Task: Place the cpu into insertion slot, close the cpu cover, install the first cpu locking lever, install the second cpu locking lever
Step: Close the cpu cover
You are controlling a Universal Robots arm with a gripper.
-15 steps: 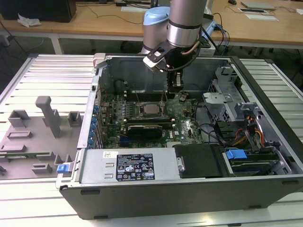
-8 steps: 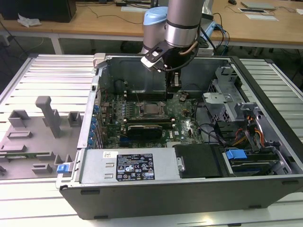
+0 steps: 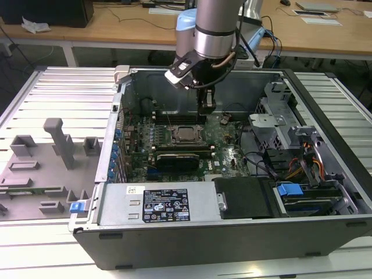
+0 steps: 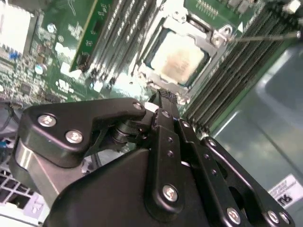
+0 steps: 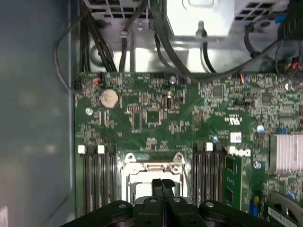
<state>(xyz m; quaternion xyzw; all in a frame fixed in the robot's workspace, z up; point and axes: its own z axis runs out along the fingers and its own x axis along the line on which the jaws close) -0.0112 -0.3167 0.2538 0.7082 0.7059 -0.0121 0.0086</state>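
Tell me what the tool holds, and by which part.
Nothing is held. The tool is shut on nothing, close to the cpu cover, and the cpu shows through its window.

Silvery cpu (image 4: 182, 61) under closed cpu cover (image 4: 212, 47)

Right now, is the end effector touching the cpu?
Apart. In the second wrist view the cpu sits framed by the cpu cover, and a strip of that frame shows between the chip and the shut end effector.
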